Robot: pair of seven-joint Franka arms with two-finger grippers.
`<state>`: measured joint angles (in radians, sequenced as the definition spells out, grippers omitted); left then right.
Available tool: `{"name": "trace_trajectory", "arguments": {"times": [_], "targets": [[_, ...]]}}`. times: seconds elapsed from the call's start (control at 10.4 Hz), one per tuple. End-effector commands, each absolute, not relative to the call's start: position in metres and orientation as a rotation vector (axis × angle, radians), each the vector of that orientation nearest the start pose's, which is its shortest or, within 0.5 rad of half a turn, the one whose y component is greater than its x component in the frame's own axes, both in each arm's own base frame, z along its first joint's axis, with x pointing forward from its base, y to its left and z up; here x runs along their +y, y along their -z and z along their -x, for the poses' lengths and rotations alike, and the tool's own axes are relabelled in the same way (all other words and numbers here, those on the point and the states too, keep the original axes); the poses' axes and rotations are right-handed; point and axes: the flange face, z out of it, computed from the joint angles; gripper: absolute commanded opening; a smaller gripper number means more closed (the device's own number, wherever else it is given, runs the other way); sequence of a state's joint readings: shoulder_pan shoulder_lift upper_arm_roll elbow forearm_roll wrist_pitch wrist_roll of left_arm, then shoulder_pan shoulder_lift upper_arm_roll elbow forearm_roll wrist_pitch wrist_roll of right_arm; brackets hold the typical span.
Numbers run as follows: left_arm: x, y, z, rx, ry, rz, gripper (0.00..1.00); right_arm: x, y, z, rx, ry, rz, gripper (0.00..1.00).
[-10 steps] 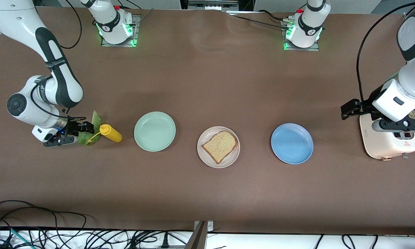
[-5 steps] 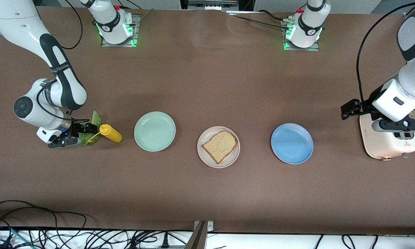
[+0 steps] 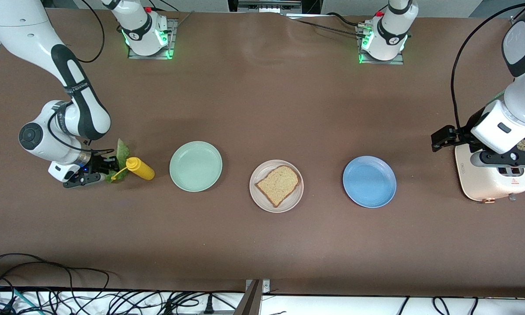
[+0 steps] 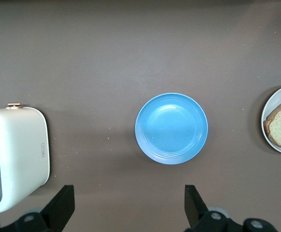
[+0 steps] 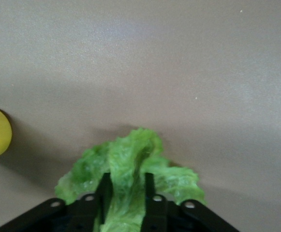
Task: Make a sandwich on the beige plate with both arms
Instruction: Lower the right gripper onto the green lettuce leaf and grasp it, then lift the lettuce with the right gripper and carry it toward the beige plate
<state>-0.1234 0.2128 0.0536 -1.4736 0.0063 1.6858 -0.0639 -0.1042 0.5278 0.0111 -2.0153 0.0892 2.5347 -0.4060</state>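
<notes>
Right gripper (image 3: 99, 170) sat low at the right arm's end of the table, fingers (image 5: 104, 186) pinched on a ruffled green lettuce leaf (image 5: 130, 164), just beside a yellow plastic squeeze bottle (image 3: 140, 169). That bottle and a round mint green plate (image 3: 196, 166) lay between it and the round beige plate (image 3: 276, 186), which carried one brown speckled bread slice (image 3: 279, 184), its long axis diagonal. Left gripper (image 4: 130, 205) waited, spread wide, above a white toaster (image 3: 489, 183), near a round blue plate (image 4: 171, 128).
</notes>
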Motion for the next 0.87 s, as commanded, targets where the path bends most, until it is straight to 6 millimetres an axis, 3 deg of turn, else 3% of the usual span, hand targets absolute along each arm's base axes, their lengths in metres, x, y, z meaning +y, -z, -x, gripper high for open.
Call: {"name": "trace_trajectory", "arguments": {"times": [0.0,0.19,0.29,0.77], "targets": [[-0.046,-0.558,-0.628,0.046,0.017,3.093,1.00,-0.061,-0.184,-0.598,-0.385,0.027,3.048,0.00],[-0.046,-0.556,-0.629,0.047,0.012,3.093,1.00,-0.061,-0.190,-0.599,-0.419,0.033,3.043,0.00],[-0.046,-0.556,-0.629,0.047,0.012,3.093,1.00,-0.061,-0.204,-0.602,-0.432,0.061,3.046,0.00],[-0.045,-0.555,-0.629,0.044,0.010,3.092,1.00,-0.055,-0.292,-0.592,-0.469,-0.061,3.002,0.00]]}}
